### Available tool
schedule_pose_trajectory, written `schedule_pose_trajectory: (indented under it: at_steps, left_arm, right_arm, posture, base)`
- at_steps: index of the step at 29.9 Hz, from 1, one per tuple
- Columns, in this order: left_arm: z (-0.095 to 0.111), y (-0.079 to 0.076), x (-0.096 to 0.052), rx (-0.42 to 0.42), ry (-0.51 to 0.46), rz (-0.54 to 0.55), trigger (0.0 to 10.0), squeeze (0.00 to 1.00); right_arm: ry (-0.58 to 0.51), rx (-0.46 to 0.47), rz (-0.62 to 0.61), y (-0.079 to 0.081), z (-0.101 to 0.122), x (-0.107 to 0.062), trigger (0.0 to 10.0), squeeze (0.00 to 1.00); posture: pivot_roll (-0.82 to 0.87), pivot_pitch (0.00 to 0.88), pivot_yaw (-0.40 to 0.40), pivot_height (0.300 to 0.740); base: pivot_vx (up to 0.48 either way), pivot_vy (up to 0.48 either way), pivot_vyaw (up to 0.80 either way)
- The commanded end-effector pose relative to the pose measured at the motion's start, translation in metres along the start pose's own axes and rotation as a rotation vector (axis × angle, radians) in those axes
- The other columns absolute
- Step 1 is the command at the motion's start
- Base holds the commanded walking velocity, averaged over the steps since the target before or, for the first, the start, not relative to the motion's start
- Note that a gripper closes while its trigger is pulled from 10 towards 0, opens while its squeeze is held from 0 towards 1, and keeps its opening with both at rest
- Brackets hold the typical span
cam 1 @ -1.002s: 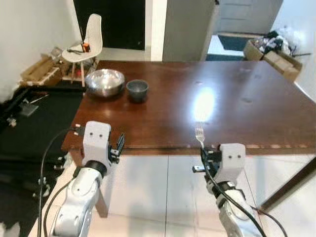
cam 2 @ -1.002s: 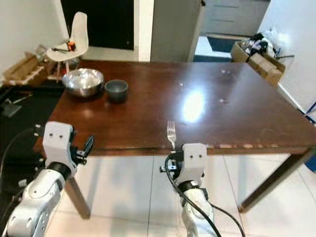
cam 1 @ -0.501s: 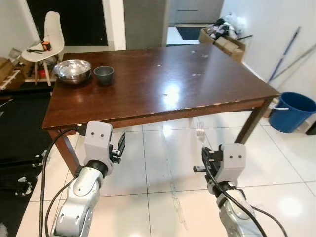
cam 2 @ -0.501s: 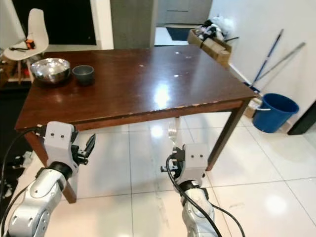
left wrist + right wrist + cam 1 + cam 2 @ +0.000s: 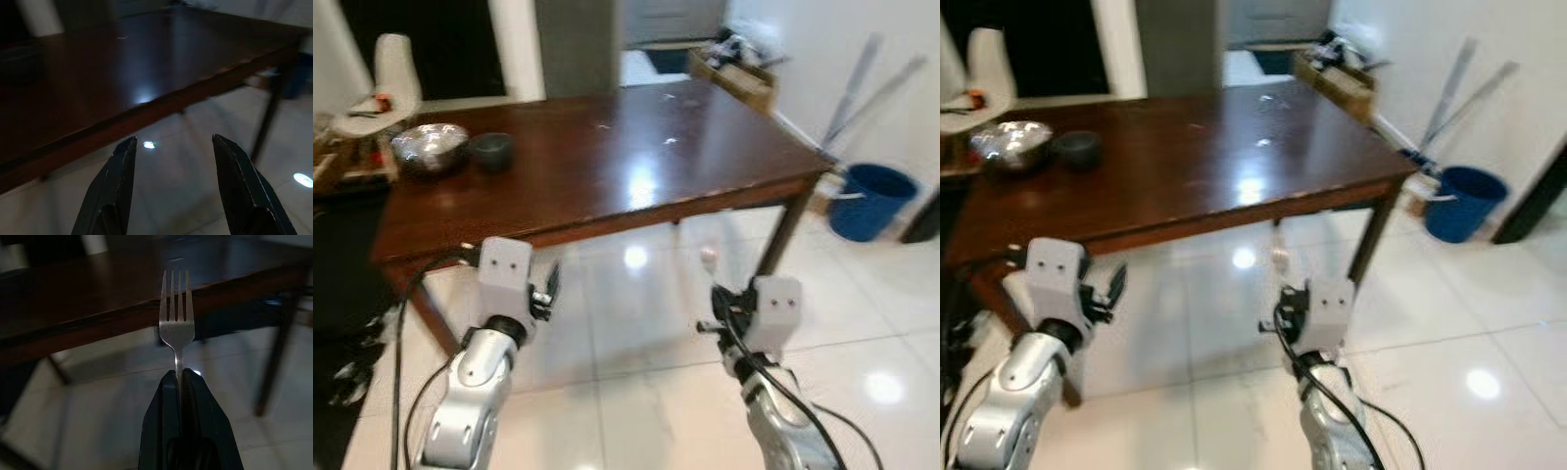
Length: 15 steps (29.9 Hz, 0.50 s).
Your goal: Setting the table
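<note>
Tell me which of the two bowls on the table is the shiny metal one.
The larger bowl, farthest toward the table's left end, is the shiny metal one; the smaller bowl just right of it is dark and matte.

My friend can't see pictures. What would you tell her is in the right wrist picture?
A shiny silver metal fork stands upright, its handle pinched between the right gripper's two black fingers. Behind it are the edge of a dark brown wooden table and a pale tiled floor.
</note>
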State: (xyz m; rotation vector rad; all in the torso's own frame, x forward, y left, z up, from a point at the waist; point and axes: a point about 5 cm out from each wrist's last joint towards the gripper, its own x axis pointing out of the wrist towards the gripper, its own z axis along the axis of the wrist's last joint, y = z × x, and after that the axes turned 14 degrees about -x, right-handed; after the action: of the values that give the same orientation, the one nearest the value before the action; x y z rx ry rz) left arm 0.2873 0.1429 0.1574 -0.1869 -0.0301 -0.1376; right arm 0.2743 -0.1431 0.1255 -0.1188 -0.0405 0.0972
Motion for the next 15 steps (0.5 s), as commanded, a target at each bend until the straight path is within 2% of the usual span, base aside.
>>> schedule_pose_trajectory:
  at_steps: [1, 6, 9, 10, 11, 15]
  left_arm:
    - [-0.008, 0.005, -0.002, -0.007, 0.034, 0.021, 10.0, 0.0]
    - [-0.021, 0.011, -0.005, -0.001, 0.077, 0.046, 10.0, 0.0]
    - [-0.04, 0.019, -0.01, 0.021, 0.141, 0.074, 10.0, 0.0]
    - [-0.04, 0.019, -0.01, 0.021, 0.141, 0.074, 10.0, 0.0]
    - [-0.054, 0.025, -0.017, 0.036, 0.188, 0.095, 10.0, 0.0]
    - [-0.058, 0.026, -0.02, 0.04, 0.202, 0.099, 10.0, 0.0]
  right_arm:
    - [0.013, 0.016, 0.011, 0.004, -0.003, -0.001, 10.0, 0.0]
    - [0.022, 0.004, 0.022, 0.005, -0.006, -0.003, 10.0, 0.0]
    - [0.042, -0.01, 0.034, 0.005, -0.012, -0.005, 10.0, 0.0]
    - [0.042, -0.01, 0.034, 0.005, -0.012, -0.005, 10.0, 0.0]
    - [0.051, -0.014, 0.033, 0.004, -0.015, -0.006, 10.0, 0.0]
    - [0.053, -0.013, 0.033, 0.003, -0.015, -0.006, 10.0, 0.0]
  posture:
    - [-0.03, 0.0, 0.061, 0.74]
    - [-0.03, 0.0, 0.06, 0.74]
    - [-0.03, 0.0, 0.06, 0.74]
    - [-0.03, 0.0, 0.06, 0.74]
    - [-0.03, 0.0, 0.059, 0.74]
    - [-0.03, 0.0, 0.059, 0.74]
  base:
    - [0.0, 0.0, -0.78]
    - [0.0, 0.0, -0.78]
    - [0.0, 0.0, -0.78]
    - [0.0, 0.0, -0.78]
    - [0.0, 0.0, -0.78]
    - [0.0, 0.0, -0.78]
